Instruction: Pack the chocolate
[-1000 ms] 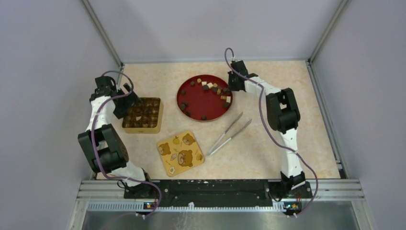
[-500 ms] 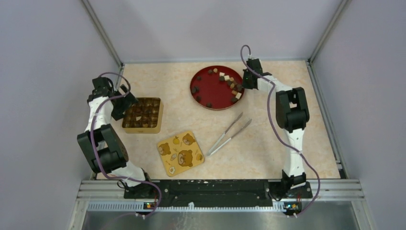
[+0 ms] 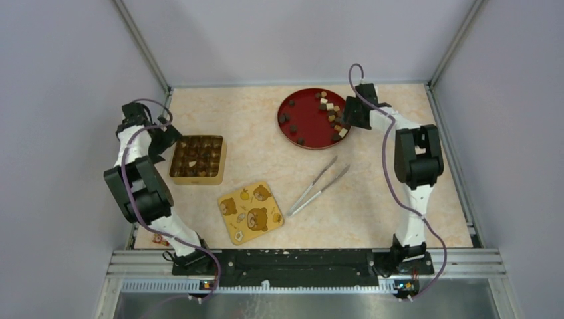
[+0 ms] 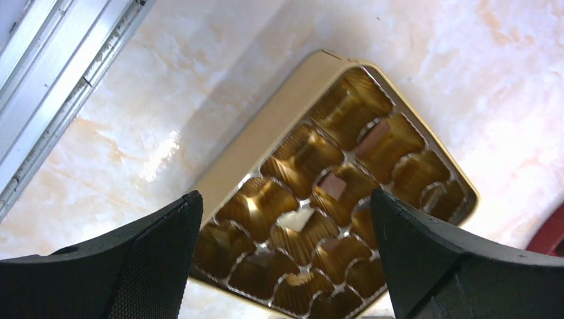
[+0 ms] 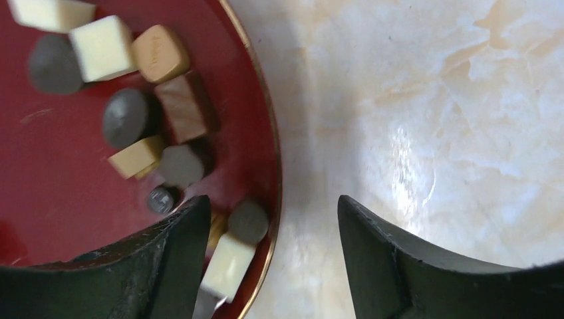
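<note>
The chocolate [image 3: 330, 114] lies as small dark, tan and cream pieces on a red plate [image 3: 304, 111] at the back of the table. My right gripper [image 3: 352, 117] is open at the plate's right rim [image 5: 269, 149]. One finger stands over the plate and the other over the table, with nothing held. Cream [image 5: 101, 46], tan [image 5: 158, 53] and dark [image 5: 128, 117] pieces show close by. A gold compartment box [image 3: 197, 181] at the left holds a few pieces [image 4: 332, 185]. My left gripper [image 3: 166, 139] hangs open just left of the box [image 4: 266, 129].
A yellow bear-printed tin lid [image 3: 251, 212] lies near the front centre. Metal tongs [image 3: 319, 186] rest to its right. An aluminium frame rail [image 4: 46, 100] runs along the table's left edge, close to the left arm.
The right gripper dragged the red plate right and toward the back, then opened and let go of its rim. The left arm drew back leftward off the gold box.
</note>
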